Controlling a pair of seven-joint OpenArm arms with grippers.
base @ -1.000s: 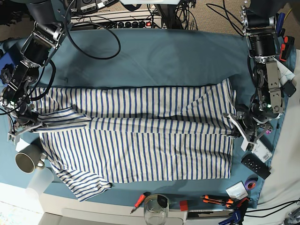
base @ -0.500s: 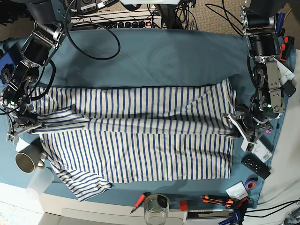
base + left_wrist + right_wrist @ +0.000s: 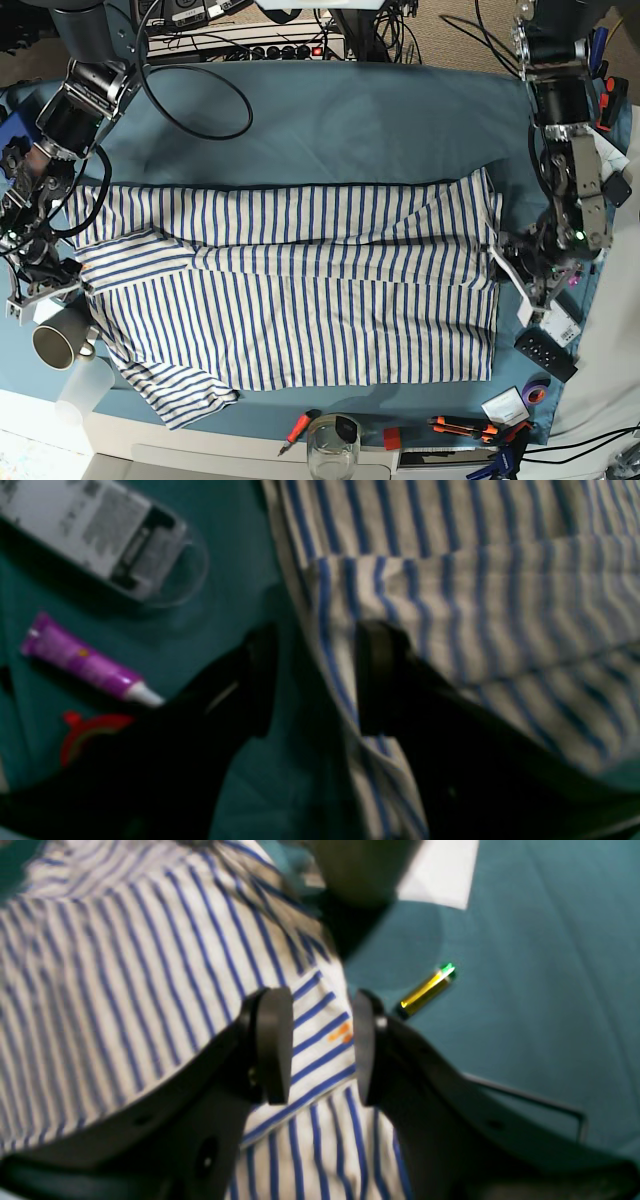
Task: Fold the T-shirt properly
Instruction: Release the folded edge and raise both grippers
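Observation:
The T-shirt (image 3: 300, 290), cream-white with blue stripes, lies spread across the teal table cloth (image 3: 350, 130), its upper half folded down over the middle. My left gripper (image 3: 508, 268) sits at the shirt's right edge. In the left wrist view it (image 3: 315, 680) is open, with the hem of the shirt (image 3: 475, 605) running under the gap by the right finger (image 3: 375, 680). My right gripper (image 3: 50, 285) is at the left sleeve. In the right wrist view it (image 3: 320, 1045) is open, with striped cloth (image 3: 125, 965) and a small orange mark lying loose between the jaws.
A mug (image 3: 55, 345) stands by the left sleeve. A glass (image 3: 330, 445), screwdrivers (image 3: 300, 428) and a tape roll (image 3: 537, 390) line the front edge. A purple tube (image 3: 85, 662) and a labelled pack (image 3: 100, 530) lie near the left gripper, a battery (image 3: 425, 987) near the right.
Both grippers have opened and let go of the shirt. The fold now lies loose on the cloth, and both arms have drawn slightly outward from the shirt's ends.

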